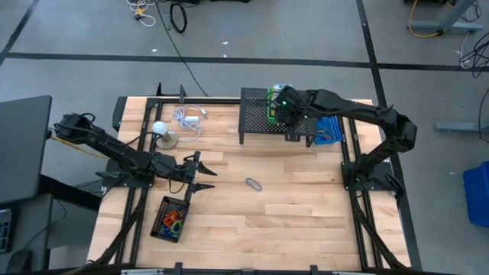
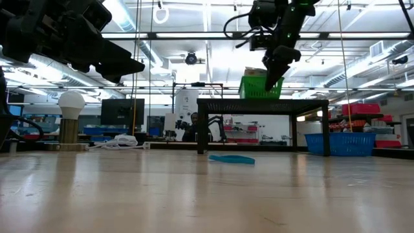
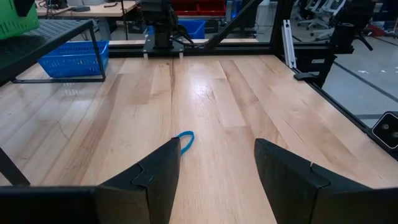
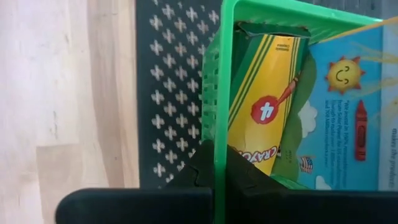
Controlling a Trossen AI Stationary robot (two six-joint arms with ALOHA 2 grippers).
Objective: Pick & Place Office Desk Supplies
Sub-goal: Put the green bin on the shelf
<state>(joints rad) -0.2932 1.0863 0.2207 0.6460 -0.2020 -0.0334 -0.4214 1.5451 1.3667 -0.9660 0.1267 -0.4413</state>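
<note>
Right gripper (image 1: 281, 105) sits over the green basket (image 1: 273, 105) on the black perforated shelf (image 1: 256, 114), at about 1 o'clock on the worktop (image 1: 290, 214). In the right wrist view its jaws are closed on the basket's green rim (image 4: 217, 124), one each side of it. A yellow crayon box (image 4: 264, 106) with green stripes lies inside the basket, against that rim, apart from the jaws. The basket is held by its rim.

Left gripper (image 1: 197, 174) hangs above the worktop at about 9 o'clock, jaws part open and empty. One blue loop (image 3: 185, 140) lies flat on the wood ahead of it, near the worktop's centre, just beyond the fingertips (image 3: 163, 168) in the left wrist view. A black tray (image 1: 171, 218) of coloured loops sits at 7 o'clock.

My read: the crayon box looks delivered, so the loop is the live piece.
- Open the right jaws first, then lift the arm straight up; shut on the rim, they would drag the basket.
- Bring the left jaws down centred over the loop, one fingertip each side of it.
- The loop is thin and flat: go down to the wood before closing, or you will pinch air.
- Expect it to slide or flex; close slowly.

Blue bin (image 1: 328, 130) at 2 o'clock, out of play.
</note>
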